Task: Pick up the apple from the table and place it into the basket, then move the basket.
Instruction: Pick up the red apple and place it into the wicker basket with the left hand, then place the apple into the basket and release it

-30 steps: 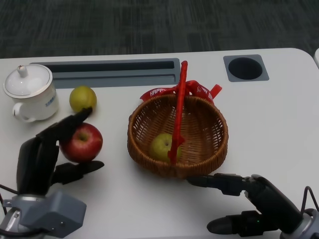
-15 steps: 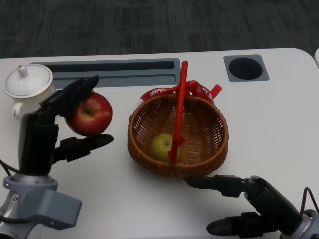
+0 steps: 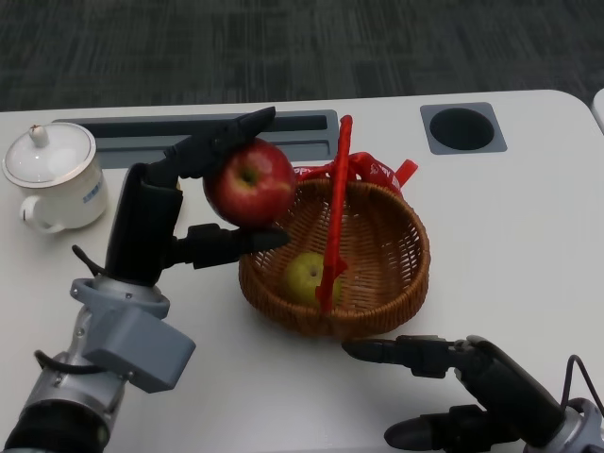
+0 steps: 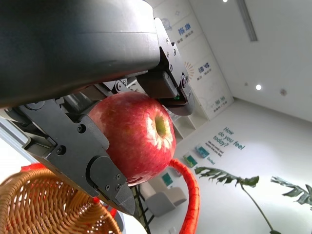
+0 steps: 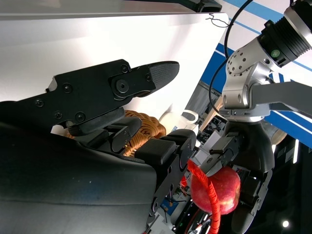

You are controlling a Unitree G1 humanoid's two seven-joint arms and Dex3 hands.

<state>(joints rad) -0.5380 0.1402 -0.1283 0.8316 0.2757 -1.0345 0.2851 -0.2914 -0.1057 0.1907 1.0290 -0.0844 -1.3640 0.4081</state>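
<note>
My left hand (image 3: pixel 189 203) holds the red apple (image 3: pixel 249 182) in the air, just over the left rim of the wicker basket (image 3: pixel 396 283). The left wrist view shows the apple (image 4: pixel 134 136) clamped between black fingers, with the basket's rim (image 4: pixel 44 204) and red handle (image 4: pixel 191 195) beside it. The basket has an upright red handle (image 3: pixel 338 208), a red ribbon (image 3: pixel 377 170) and a green fruit (image 3: pixel 306 276) inside. My right hand (image 3: pixel 453 392) hovers open above the table just in front of the basket, touching nothing. In the right wrist view the apple (image 5: pixel 214 190) appears behind the handle.
A white lidded cup (image 3: pixel 52 179) stands at the far left. A grey slot tray (image 3: pixel 123 142) and a round cup hole (image 3: pixel 462 127) are set into the table's far side. The table's right edge is near the hole.
My left hand has lifted the apple off the table and carried it right, to the basket's left rim. The yellow-green fruit by the cup is now hidden. The right hand has barely moved.
</note>
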